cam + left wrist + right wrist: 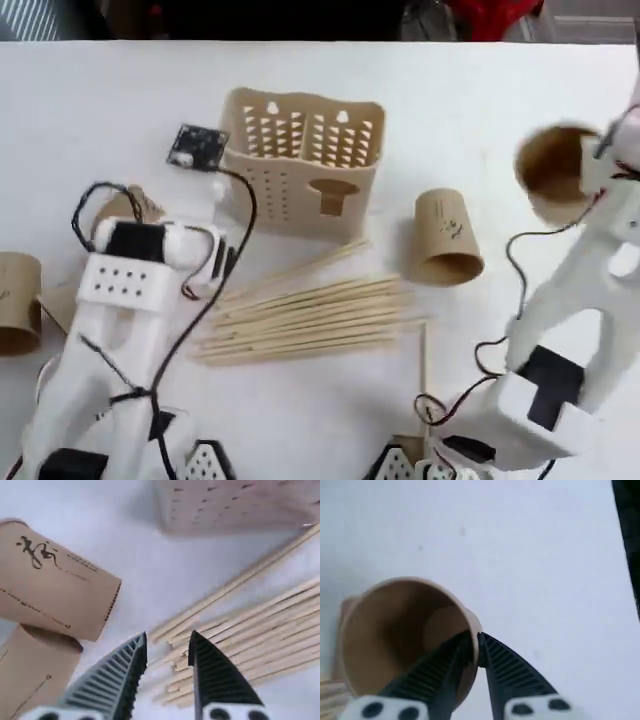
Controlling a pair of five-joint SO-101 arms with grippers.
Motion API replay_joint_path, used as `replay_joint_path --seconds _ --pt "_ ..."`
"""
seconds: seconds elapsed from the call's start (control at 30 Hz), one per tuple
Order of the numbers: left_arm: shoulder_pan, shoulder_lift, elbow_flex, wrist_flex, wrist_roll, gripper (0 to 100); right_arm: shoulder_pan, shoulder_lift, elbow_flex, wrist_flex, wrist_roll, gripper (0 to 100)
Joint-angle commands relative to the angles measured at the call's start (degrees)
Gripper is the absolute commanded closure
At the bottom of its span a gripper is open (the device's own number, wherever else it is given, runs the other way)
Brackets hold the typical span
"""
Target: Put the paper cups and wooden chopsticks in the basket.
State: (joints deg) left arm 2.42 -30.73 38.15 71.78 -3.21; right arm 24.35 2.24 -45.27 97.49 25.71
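Note:
The tan perforated basket (300,165) stands upright at the back middle of the table. In front of it lies a loose pile of wooden chopsticks (310,320). My right gripper (476,637) is shut on the rim of a paper cup (390,630), one finger inside and one outside; the cup (550,170) hangs in the air at the far right. Another cup (447,238) lies on its side to the right of the basket. My left gripper (167,637) is open just above the near ends of the chopsticks (250,630), beside two cups (50,585) (30,675).
A small black circuit board (195,147) with a cable is the camera on my left wrist, held near the basket's left side. One stray chopstick (423,360) lies apart, pointing toward the front edge. A cup (18,300) sits at the left edge, another (125,205) behind the left arm.

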Motion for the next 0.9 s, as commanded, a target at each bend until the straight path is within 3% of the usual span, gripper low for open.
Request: replay_joint_path --seconds 0.0,0.17,0.37,0.6,0.87 --pt "-1.8 -4.0 7.21 -10.73 -0.09 86 -8.75 -2.77 -12.04 0.66 -6.07 98.1" --pt "-4.88 -5.49 12.48 -16.62 -0.09 86 -24.57 -2.33 -17.49 0.13 -12.75 98.1" --pt "-4.7 -5.67 17.05 -23.56 -0.09 86 -39.34 -2.24 -8.79 -7.25 -18.37 98.1" --pt "-4.7 -5.67 17.41 -24.26 -0.09 86 -39.6 -2.33 6.07 -17.27 -18.9 98.1" --pt "-4.7 -5.67 17.32 -24.26 -0.09 86 -39.08 -2.33 12.84 -19.38 -18.9 97.7"
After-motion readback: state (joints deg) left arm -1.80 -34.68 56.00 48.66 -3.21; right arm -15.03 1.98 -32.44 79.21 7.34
